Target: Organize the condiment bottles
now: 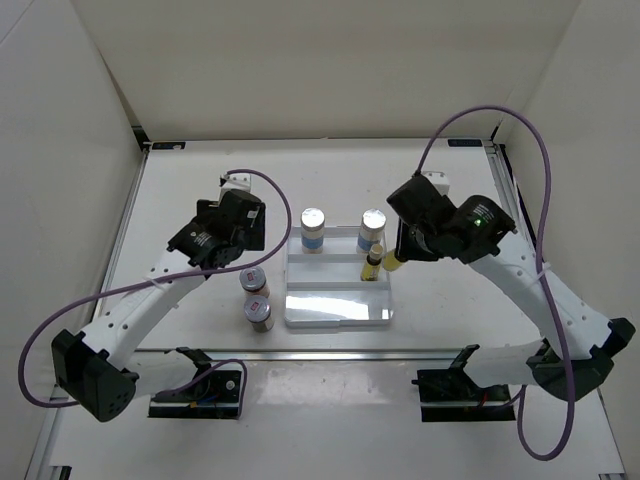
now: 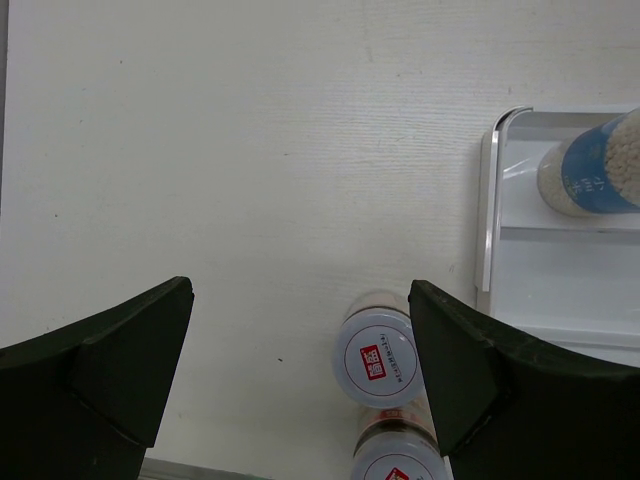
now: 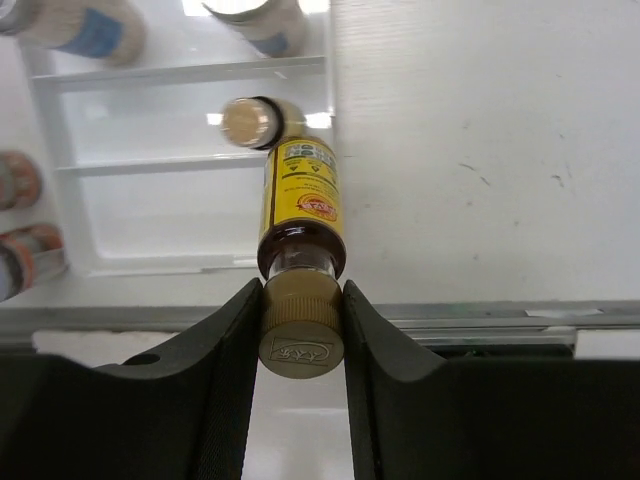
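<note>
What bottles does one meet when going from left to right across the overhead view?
In order: two short jars → first tall white bottle → second tall white bottle → yellow bottle held by the right pincer. The other small yellow bottle overlaps the second tall one, so it is left out.

The left gripper [image 2: 300, 290] hangs over the white tabletop [image 2: 250, 150], its 2 dark fingers [image 2: 100, 380] spread wide. A silver-lidded jar [image 2: 378, 358] with a red mark on its lid stands just beside the right-hand finger. A second jar [image 2: 395, 465] sits touching it on the side of the tabletop's near edge, cut off by the picture. Toward the right edge lies a white tray [image 2: 488, 200]; in its far compartment stands 1 blue-labelled white bottle [image 2: 595, 165].
</note>
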`<state>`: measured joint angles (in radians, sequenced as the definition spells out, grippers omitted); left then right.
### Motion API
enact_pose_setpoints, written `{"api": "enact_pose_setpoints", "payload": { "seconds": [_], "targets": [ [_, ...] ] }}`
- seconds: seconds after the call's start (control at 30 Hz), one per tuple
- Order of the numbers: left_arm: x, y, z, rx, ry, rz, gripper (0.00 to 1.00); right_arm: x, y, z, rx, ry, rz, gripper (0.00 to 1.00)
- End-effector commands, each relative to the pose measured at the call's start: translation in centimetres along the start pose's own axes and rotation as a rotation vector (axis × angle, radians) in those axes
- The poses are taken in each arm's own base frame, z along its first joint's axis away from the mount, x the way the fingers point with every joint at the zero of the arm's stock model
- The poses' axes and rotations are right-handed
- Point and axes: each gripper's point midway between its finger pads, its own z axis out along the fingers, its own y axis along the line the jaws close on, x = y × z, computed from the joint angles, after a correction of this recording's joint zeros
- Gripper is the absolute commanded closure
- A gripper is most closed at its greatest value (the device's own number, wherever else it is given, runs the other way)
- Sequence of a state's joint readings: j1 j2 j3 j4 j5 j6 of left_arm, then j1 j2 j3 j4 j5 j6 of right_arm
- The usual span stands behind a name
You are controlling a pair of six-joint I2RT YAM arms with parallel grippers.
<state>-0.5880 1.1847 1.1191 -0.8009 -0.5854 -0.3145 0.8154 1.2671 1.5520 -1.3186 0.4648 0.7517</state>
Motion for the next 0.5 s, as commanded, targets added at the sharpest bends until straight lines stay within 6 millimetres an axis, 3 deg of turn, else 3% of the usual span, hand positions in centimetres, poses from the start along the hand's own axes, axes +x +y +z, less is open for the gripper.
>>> {"api": "enact_pose_setpoints", "payload": {
  "seconds": [0.0,0.07,0.23,0.3,0.47],
  "targets": [
    [-1.8,0.8,-2.1,0.032,-0.076,-0.053,0.00,0.0,2.2,-1.4,-0.057,0.024,-0.069,1.00],
    [-2.2,1.2,-2.8,0.040,-0.102,-0.070,0.00,-1.0,4.5,-2.9,-0.123,-0.010,-0.105,1.00],
    [-2.0,1.7,-3.3,0.036,-0.118,-0.089,0.00,-3.3,9.8,-2.2,-0.190,-0.043,-0.188,1.00],
    [-2.0,1.7,-3.3,0.036,-0.118,-0.089,0.00,-4.4,11.7,-1.5,-0.203,-0.058,-0.192,1.00],
    [-1.7,1.5,-2.8,0.028,-0.100,-0.077,0.00,-4.5,15.1,2.4,-0.215,-0.060,-0.256,1.00]
  ]
}}
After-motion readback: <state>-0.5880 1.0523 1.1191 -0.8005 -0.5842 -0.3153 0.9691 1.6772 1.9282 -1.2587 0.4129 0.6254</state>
